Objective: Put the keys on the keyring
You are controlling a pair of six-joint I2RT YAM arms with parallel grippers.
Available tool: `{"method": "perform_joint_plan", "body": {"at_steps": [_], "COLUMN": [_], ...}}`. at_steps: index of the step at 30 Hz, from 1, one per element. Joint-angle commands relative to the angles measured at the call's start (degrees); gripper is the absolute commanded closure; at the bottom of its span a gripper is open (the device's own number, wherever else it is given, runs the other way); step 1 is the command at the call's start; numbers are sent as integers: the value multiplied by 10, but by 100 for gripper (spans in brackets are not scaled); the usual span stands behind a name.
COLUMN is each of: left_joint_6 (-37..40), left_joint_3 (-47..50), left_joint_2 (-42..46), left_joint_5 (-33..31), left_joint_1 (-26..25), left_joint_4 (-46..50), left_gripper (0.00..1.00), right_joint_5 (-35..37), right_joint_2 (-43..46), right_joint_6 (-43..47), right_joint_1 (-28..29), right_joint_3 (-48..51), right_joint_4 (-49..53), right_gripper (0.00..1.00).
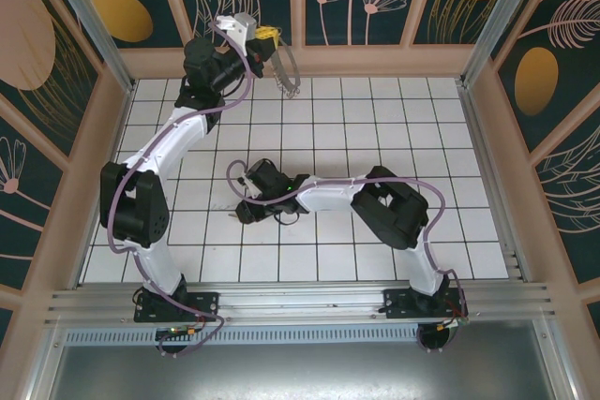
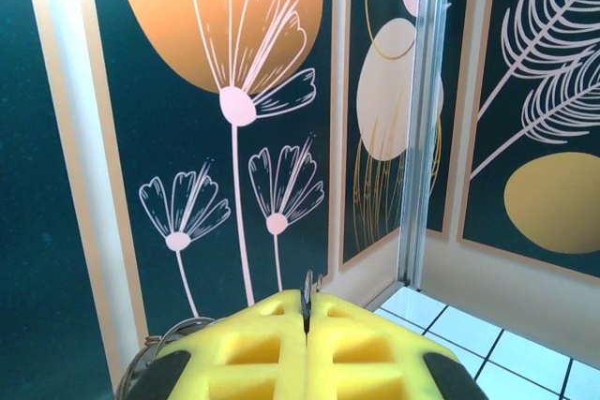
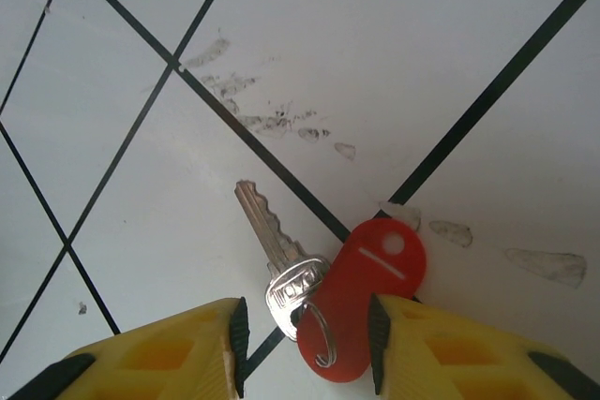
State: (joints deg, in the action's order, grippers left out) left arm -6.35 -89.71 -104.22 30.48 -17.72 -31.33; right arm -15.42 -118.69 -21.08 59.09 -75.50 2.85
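Note:
A silver key [image 3: 270, 236] with a red oval tag [image 3: 380, 278] and a small split ring lies flat on the white tiles over a dark grout line. My right gripper [image 3: 305, 330] is open and low over it, one yellow finger [image 3: 178, 358] on each side of the key head and tag, touching neither. In the top view the right gripper [image 1: 244, 211] sits near the floor's middle left. My left gripper [image 1: 265, 37] is raised at the back wall, shut on the keyring [image 1: 292, 81], which hangs below it. A thin metal edge [image 2: 307, 295] shows between the left gripper's closed pads.
The tiled floor [image 1: 394, 119] is boxed in by patterned walls [image 2: 234, 91] and an aluminium corner post [image 2: 422, 119]. Grey smudges [image 3: 272, 119] mark the tiles beyond the key. The right arm's elbow [image 1: 389, 203] is raised over the floor's right side.

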Motion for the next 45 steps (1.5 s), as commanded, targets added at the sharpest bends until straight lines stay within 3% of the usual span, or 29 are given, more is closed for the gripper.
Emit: {"method": "perform_joint_plan", "body": {"at_steps": [1, 11, 25, 29, 34, 39, 45], "left_joint_6": [-12, -20, -35, -37, -37, -34, -31], "left_joint_3": [-24, -25, -35, -37, -38, -39, -40], "left_joint_2": [-7, -13, -23, -22, -24, -22, -17], "left_joint_5": [14, 16, 19, 17, 20, 21, 20], "left_joint_1": [3, 5, 4, 5, 5, 5, 4], "left_joint_4": [-16, -23, -31, -32, -27, -18, -11], "left_gripper": [100, 100, 100, 100, 100, 100, 100], "right_joint_5": [2, 4, 92, 96, 89, 80, 91], "right_joint_2": [-10, -20, -40, -41, -35, 16, 142], "right_joint_6": [12, 18, 35, 36, 33, 19, 7], "right_joint_1": [8, 13, 45, 49, 49, 32, -12], "right_joint_3": [-9, -11, -38, -41, -45, -8, 78], "right_joint_4": [16, 22, 73, 76, 81, 59, 31], "right_gripper": [60, 61, 65, 72, 100, 100, 100]}}
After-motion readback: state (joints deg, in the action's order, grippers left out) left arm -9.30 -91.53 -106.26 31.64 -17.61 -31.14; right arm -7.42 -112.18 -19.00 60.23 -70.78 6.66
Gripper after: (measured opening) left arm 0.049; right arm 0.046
